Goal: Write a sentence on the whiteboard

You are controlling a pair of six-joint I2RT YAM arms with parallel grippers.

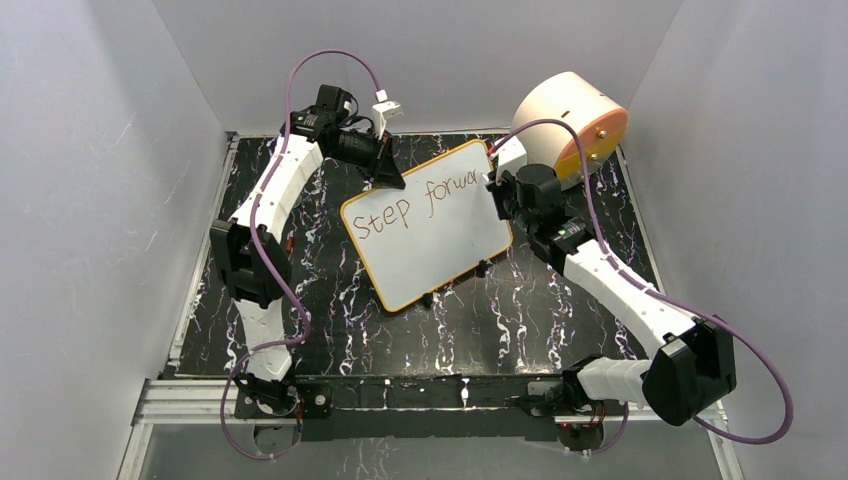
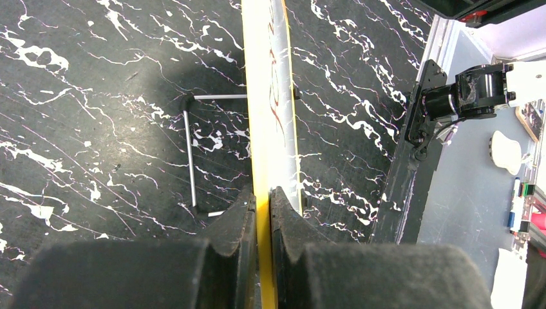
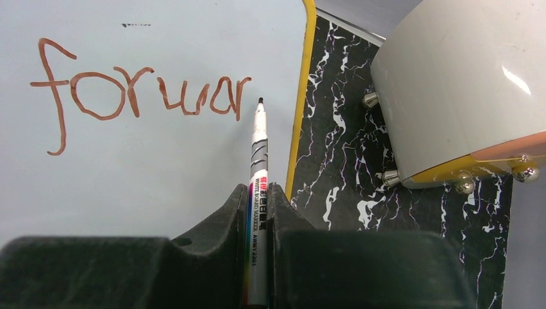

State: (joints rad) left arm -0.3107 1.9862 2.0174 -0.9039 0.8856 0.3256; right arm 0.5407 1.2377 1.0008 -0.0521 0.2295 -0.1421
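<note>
- The whiteboard (image 1: 440,255) stands mid-way on the black marbled table (image 1: 560,310), the sentence (image 1: 422,207) reading "Step forwar".
- The left gripper (image 2: 263,193) pinches its yellow frame.
- The right gripper (image 3: 257,190) clamps a marker (image 3: 259,138), tip just beside the last "r", near a peach drum (image 1: 560,115).

Right gripper (image 3: 259,194): clamped on a marker (image 3: 258,161).
Marker: tip just right of the last letter; contact unclear.
Sentence (image 3: 138,96): reddish-brown, reads "forwar".
Whiteboard (image 3: 161,174): yellow edge right of the marker.
Drum (image 3: 457,96): cream and orange, on the black marbled table (image 3: 348,148).
</note>
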